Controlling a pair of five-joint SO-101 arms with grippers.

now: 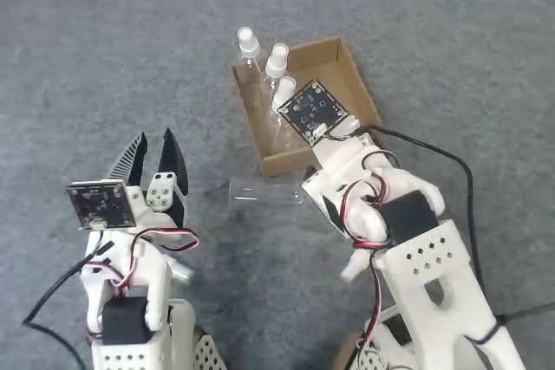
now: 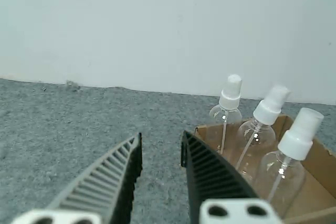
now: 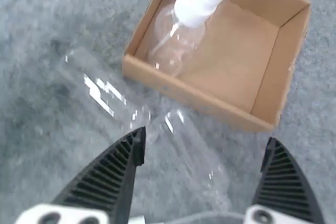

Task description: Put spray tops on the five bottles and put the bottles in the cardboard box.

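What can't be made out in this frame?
High view: the right arm's camera board hides part of the cardboard box floor.
Right wrist view: the clear bottle on the carpet is blurred; whether a second lies beside it, and any top, cannot be told.
Left wrist view: the picture's edge cuts off the box.

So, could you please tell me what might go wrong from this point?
1. The clear bottle lies on its side on the carpet by the open right gripper. It may roll or slip away as the fingers close.
2. It lies close to the cardboard box, so a finger could catch the wall and shove the box.
3. The three capped bottles stand crowded along one side of the box, and a jolt might topple them.
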